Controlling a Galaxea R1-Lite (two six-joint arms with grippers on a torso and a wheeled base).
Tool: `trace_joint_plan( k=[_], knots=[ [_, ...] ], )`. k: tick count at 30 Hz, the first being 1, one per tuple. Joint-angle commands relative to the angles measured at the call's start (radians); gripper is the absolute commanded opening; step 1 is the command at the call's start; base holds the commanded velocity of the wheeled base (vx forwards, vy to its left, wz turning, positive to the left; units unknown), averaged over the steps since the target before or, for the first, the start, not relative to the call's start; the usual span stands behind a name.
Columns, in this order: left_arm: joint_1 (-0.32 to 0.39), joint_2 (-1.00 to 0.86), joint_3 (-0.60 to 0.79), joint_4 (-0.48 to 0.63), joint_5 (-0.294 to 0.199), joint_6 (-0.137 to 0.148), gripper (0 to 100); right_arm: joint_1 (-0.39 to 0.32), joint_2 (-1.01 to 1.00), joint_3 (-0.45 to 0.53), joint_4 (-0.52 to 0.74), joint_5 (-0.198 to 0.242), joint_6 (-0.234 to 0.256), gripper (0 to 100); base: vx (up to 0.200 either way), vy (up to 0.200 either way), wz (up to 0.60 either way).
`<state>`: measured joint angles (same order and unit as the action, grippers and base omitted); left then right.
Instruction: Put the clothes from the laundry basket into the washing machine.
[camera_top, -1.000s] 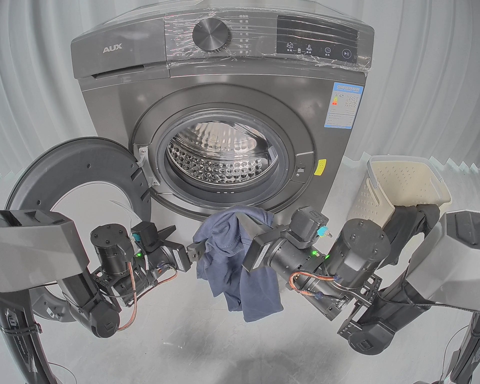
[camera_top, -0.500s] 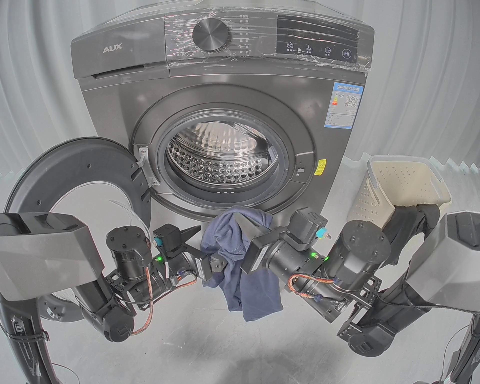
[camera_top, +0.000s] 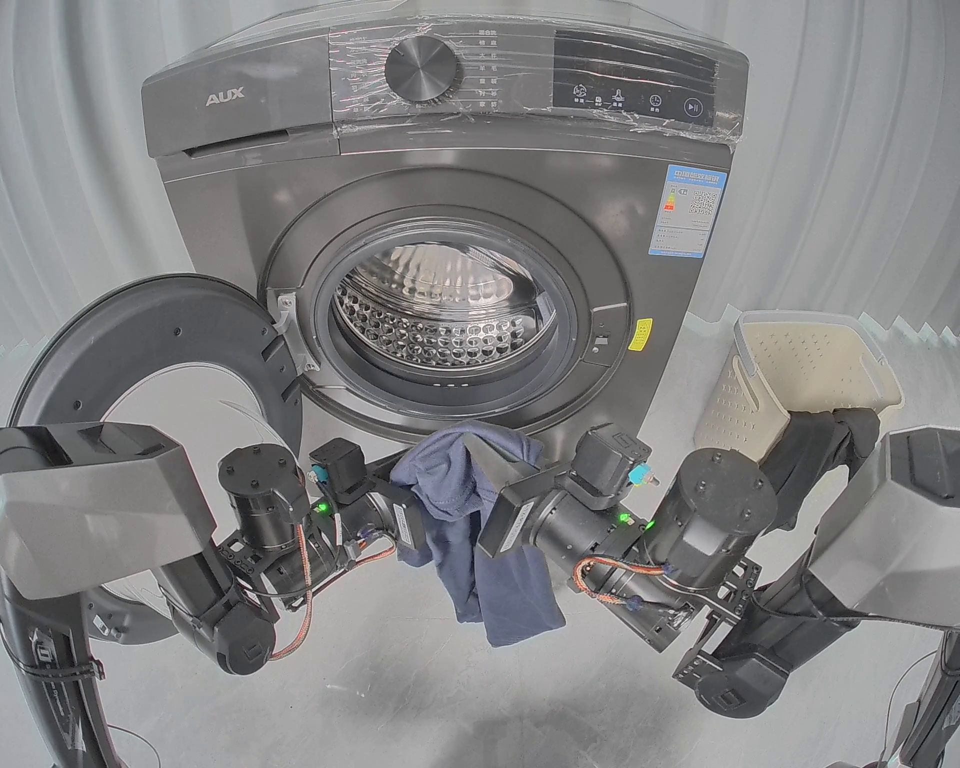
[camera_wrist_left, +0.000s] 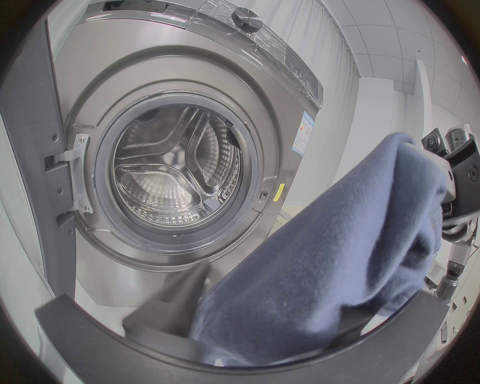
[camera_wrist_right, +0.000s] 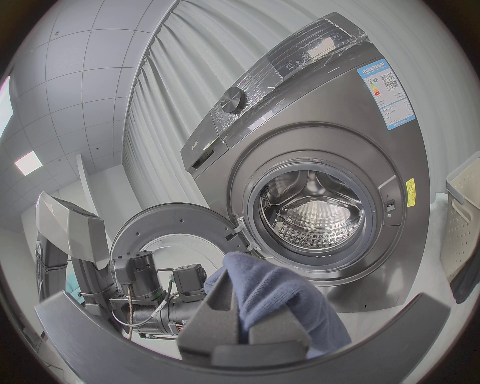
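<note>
While right fingers (camera_wrist_right: 215, 310) pinch one garment (camera_top: 480, 545), another (camera_top: 815, 450) hangs.

test lab: film-wrapped washing machine (camera_top: 450, 195), pale curtain backdrop (camera_top: 850, 170), panelled ceiling (camera_wrist_right: 65, 85).

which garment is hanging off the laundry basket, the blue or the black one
The black garment: it drapes over the front rim of the laundry basket. The blue garment instead hangs from the right claw before the washing machine.

The pale grey floor (camera_top: 380, 690) carries a grey front-loading washing machine (camera_top: 250, 210) and, just beside it, a cream perforated plastic laundry basket (camera_top: 745, 400).
</note>
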<state>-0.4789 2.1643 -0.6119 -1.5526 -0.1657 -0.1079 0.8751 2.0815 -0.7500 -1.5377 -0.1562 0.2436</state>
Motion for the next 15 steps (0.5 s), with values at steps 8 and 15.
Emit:
trace_joint_plan(
  k=[8,15],
  knots=[
    [0.017,-0.173,0.132,-0.001,-0.008,0.005,0,-0.002,0.028,-0.008,0.001,0.0,-0.001,0,0.0,0.0,0.0],
    [0.016,-0.199,0.132,-0.001,-0.009,0.008,0,-0.018,0.052,-0.02,-0.001,0.0,-0.001,0,0.0,0.0,0.0]
  ],
)
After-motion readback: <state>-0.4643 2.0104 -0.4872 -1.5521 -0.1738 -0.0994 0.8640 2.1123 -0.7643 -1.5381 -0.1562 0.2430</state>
